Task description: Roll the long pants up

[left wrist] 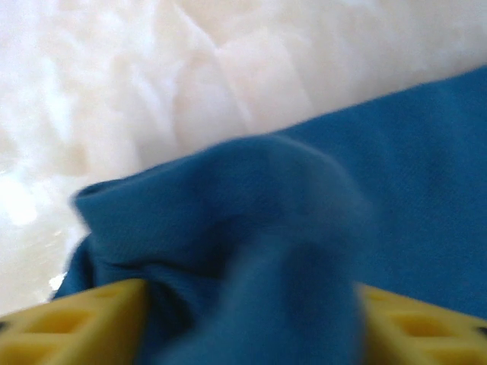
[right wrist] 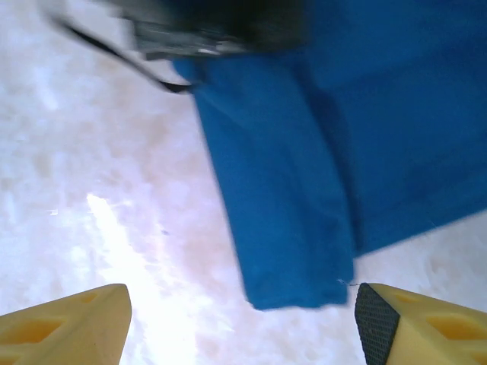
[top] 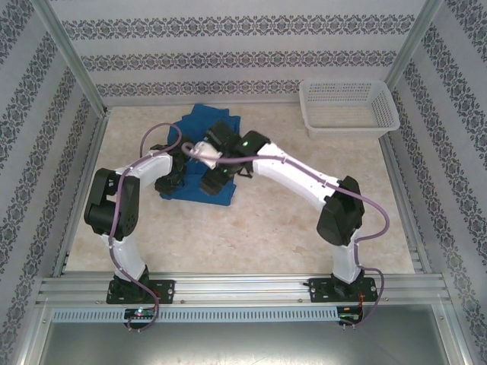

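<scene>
The long pants lie folded into a compact royal-blue bundle at the back left of the table. Both grippers hang over its near edge. In the top view, my left gripper is at the bundle's left corner and my right gripper is just to its right. In the left wrist view, a raised fold of the pants bulges between the widely spread yellow fingers of my left gripper. My right gripper is open above bare table, just short of a folded pants end.
A white mesh basket stands at the back right corner. Patterned walls and aluminium rails enclose the marble-look tabletop. Part of the left arm's dark wrist and its cable show at the top of the right wrist view.
</scene>
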Motion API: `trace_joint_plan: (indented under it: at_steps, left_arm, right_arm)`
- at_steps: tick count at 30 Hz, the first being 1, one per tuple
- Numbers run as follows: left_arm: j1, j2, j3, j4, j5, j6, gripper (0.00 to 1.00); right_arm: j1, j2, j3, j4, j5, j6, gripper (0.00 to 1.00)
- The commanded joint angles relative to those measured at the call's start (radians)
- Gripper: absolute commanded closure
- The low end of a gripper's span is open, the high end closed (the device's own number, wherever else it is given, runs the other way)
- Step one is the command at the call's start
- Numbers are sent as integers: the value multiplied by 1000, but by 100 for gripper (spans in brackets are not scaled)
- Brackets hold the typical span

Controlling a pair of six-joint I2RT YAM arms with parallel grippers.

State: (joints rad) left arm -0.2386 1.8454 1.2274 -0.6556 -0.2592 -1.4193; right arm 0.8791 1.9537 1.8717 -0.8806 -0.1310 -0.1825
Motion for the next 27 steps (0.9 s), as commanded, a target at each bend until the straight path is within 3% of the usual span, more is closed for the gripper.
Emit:
trace_joint_plan:
  at_steps: [1, 7, 15, 27]
  left_arm:
    - [17, 35, 4, 59, 80, 38, 0]
    - [34, 0, 26, 68, 150, 78, 0]
    - [80, 5, 114, 2, 170, 131, 0]
    - [119, 24, 116, 13, 222, 155, 0]
  right_arm:
    - [52, 43, -82, 51, 166, -17, 21]
    - [105, 125, -74, 76, 248, -73, 21]
    - [123, 204, -78, 163, 303, -133, 21]
    - [156, 361, 8, 256, 434, -238, 20]
